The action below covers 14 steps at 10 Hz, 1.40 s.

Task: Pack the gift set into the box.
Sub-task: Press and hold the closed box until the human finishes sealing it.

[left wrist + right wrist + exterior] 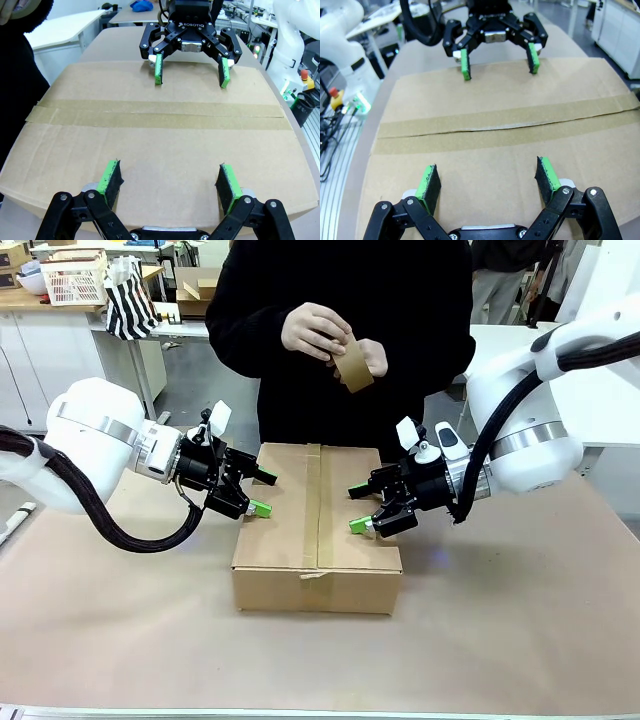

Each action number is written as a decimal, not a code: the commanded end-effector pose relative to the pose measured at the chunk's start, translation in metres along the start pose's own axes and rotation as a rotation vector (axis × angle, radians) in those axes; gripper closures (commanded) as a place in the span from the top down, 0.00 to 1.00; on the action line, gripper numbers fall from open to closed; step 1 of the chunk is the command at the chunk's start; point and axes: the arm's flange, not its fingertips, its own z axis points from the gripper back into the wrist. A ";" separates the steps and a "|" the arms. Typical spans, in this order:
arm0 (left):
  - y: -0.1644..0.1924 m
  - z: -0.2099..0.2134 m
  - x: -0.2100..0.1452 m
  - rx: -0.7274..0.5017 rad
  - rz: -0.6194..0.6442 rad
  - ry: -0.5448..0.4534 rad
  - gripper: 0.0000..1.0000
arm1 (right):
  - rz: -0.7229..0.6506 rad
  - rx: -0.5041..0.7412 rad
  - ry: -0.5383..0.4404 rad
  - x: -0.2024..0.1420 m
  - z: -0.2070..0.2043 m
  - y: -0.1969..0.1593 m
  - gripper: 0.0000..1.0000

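The box (290,525) lies in the middle of the table with its flaps shut and a strip of brown tape (160,116) along the centre seam. My left gripper (264,493) stands open over the box's left edge, with nothing between its fingers. Opposite it, my right gripper (357,508) hangs open over the right edge, also holding nothing. In the left wrist view my left gripper (169,177) faces the right gripper (190,75) across the box top (165,150). The right wrist view mirrors this: right gripper (487,180), left gripper (498,62), box top (495,95). The gift set is hidden.
A person stands behind the box, both hands on a roll of brown tape (350,368) at chest height. Brown paper (120,620) covers the table. Far back left are a white basket (72,280), a striped bag (130,305) and a small carton (195,288).
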 end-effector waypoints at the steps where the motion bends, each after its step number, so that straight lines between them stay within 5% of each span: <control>1: -0.002 0.000 -0.002 -0.009 0.001 0.000 1.00 | -0.004 -0.003 0.007 -0.003 -0.001 0.001 1.00; 14: -0.002 0.000 -0.002 -0.009 0.001 0.000 1.00 | -0.004 -0.003 0.007 -0.003 -0.001 0.001 1.00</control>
